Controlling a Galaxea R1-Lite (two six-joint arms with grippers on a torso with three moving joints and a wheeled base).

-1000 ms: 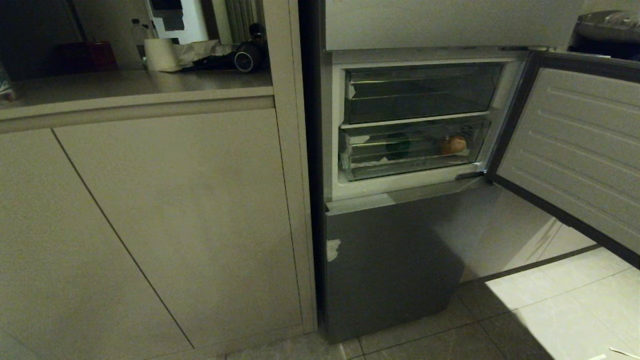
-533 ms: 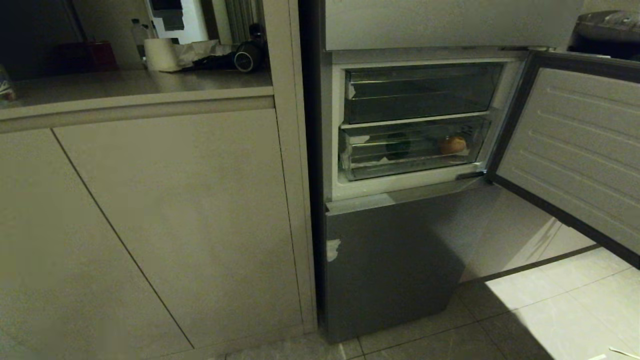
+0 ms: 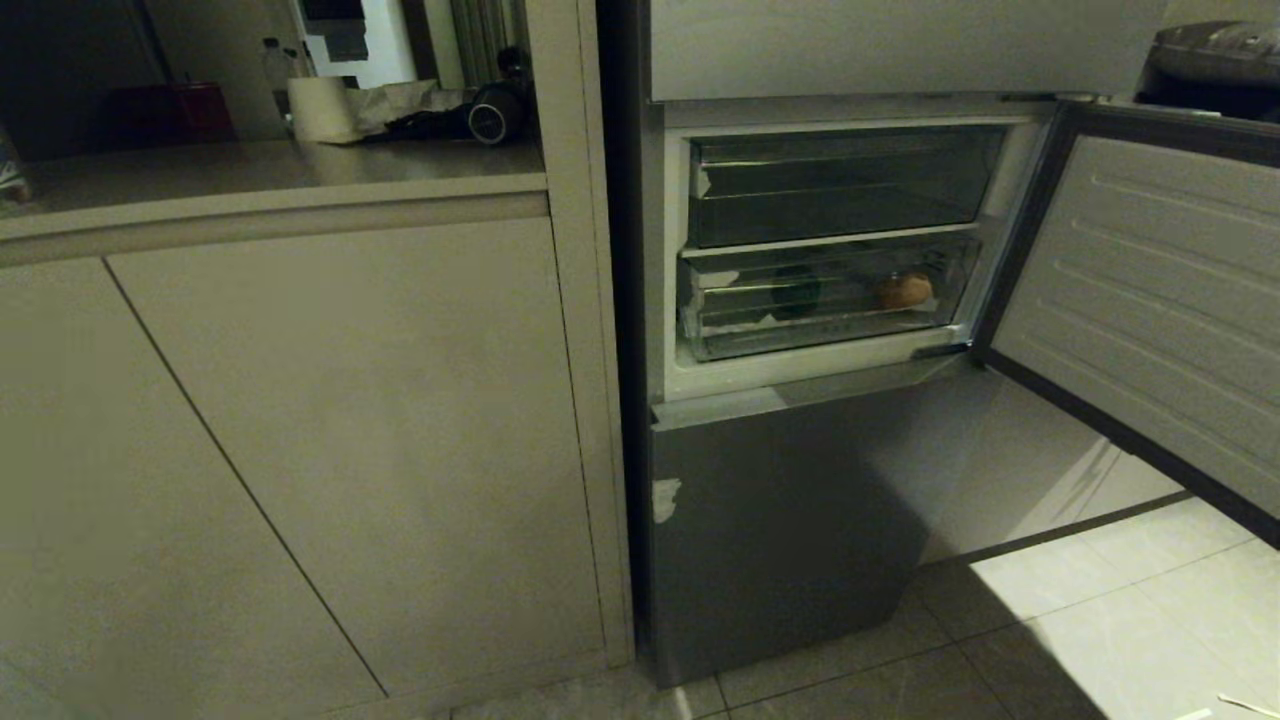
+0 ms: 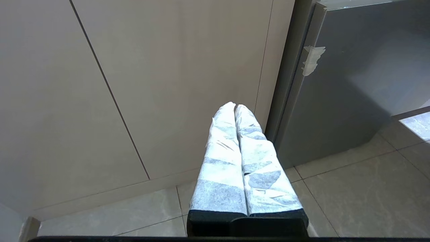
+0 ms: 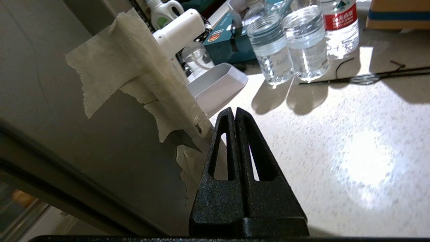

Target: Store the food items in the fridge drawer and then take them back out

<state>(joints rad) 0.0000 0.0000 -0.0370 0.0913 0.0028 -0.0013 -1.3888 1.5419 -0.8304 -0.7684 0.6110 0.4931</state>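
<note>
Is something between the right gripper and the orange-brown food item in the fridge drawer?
Yes. The fridge drawer is pushed in, so its clear front wall stands before the food item. The right gripper is by the taped fridge door edge.

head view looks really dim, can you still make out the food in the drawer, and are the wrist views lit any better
Head view: dim and murky, yet the small rounded orange-brown food lump shows through the clear plastic fridge drawer; a sunlit patch falls on the pale tiled floor. Left wrist view: unevenly lit. Right wrist view: bright, with glare on the speckled countertop and sharp shadows in front of the clear water bottles.
</note>
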